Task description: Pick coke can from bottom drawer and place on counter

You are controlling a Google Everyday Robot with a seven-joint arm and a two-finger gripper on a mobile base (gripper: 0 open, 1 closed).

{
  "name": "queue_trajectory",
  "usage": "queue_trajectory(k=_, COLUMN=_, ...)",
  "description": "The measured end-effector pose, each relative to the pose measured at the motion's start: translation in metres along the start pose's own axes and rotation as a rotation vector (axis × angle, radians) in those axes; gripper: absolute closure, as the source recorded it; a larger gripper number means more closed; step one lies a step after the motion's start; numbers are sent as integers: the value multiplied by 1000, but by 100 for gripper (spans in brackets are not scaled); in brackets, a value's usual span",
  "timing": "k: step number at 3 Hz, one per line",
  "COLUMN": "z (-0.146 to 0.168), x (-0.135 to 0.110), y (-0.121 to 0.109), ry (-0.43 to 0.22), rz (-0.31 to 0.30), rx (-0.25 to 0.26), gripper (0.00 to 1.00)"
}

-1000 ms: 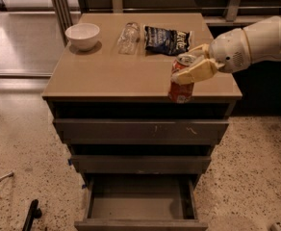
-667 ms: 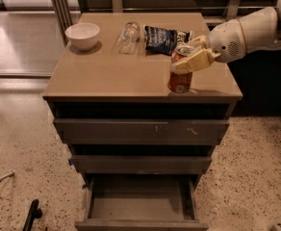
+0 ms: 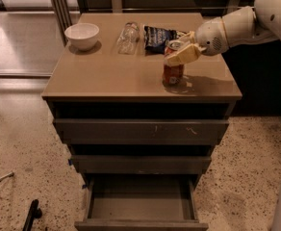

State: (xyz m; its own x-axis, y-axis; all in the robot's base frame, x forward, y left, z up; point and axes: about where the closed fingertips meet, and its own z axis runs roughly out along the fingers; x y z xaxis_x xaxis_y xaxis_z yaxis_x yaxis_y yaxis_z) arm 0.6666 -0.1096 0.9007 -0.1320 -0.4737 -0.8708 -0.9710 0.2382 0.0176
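The coke can (image 3: 172, 73) stands upright on the counter (image 3: 107, 73), right of the middle and a little back from the front edge. My gripper (image 3: 181, 53) reaches in from the right and is closed around the can's upper part, with a pale finger (image 3: 185, 57) across its top. The can's base looks to be resting on the counter surface. The bottom drawer (image 3: 140, 201) is pulled open below, and its flat grey interior holds nothing.
A white bowl (image 3: 82, 35) sits at the counter's back left. A clear plastic bottle (image 3: 127, 32) and a dark snack bag (image 3: 159, 35) lie at the back, just behind the can. The two upper drawers (image 3: 140, 129) are shut. Speckled floor surrounds the cabinet.
My gripper has carried the can from above the counter's front right edge a little back and left, and lowered it until it stands on the counter.
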Motion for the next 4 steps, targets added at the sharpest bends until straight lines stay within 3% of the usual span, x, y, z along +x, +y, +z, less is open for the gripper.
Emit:
queue_trajectory(k=2, z=11, x=11, y=1, ry=-9, rz=20, rx=-9, gripper=100)
queue_trajectory(k=4, z=11, x=11, y=1, ry=-9, rz=20, rx=-9, gripper=58)
